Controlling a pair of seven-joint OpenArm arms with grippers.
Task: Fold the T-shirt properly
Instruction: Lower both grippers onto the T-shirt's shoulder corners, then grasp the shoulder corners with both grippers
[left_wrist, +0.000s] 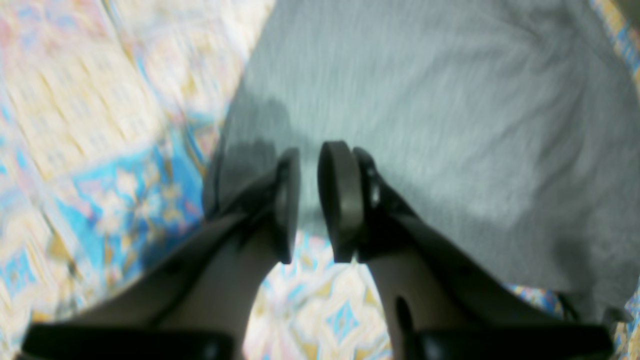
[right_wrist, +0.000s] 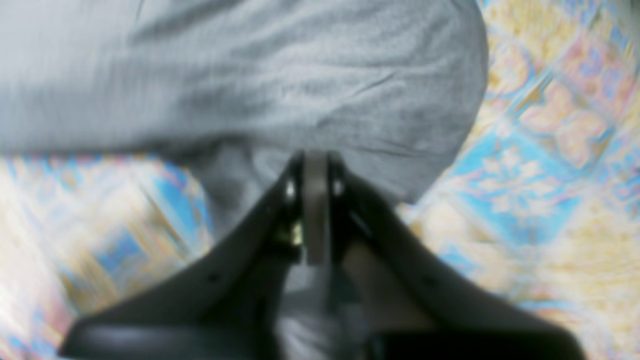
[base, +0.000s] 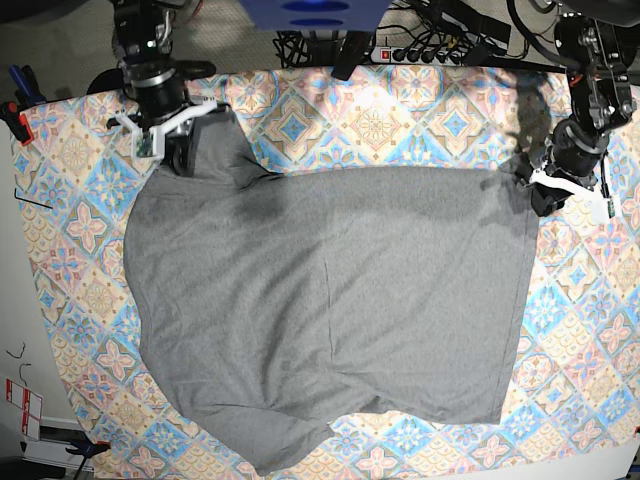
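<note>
Base view has the T-shirt (base: 330, 310) spread over the patterned tablecloth (base: 590, 340) on my table, mostly flat, with a few soft wrinkles and one lower corner drooping toward the near edge of the cloth. Both arms sit at the far corners of the shirt.

My right gripper (right_wrist: 316, 165) is at the shirt's far corner on that view's left side. From its wrist cam the jaws look pressed together with grey fabric lying below and behind the fingers, so I'd say it's hovering empty over the shirt there. That corner is lying on the tablecloth.

My left gripper (left_wrist: 309, 200) is at the opposite far corner. Its jaws stand slightly apart, a narrow gap between the pads (left_wrist: 345, 200), sitting over the shirt's edge where it meets the tablecloth. Picture's blurry, but I can tell no fabric is caught between them.
</note>
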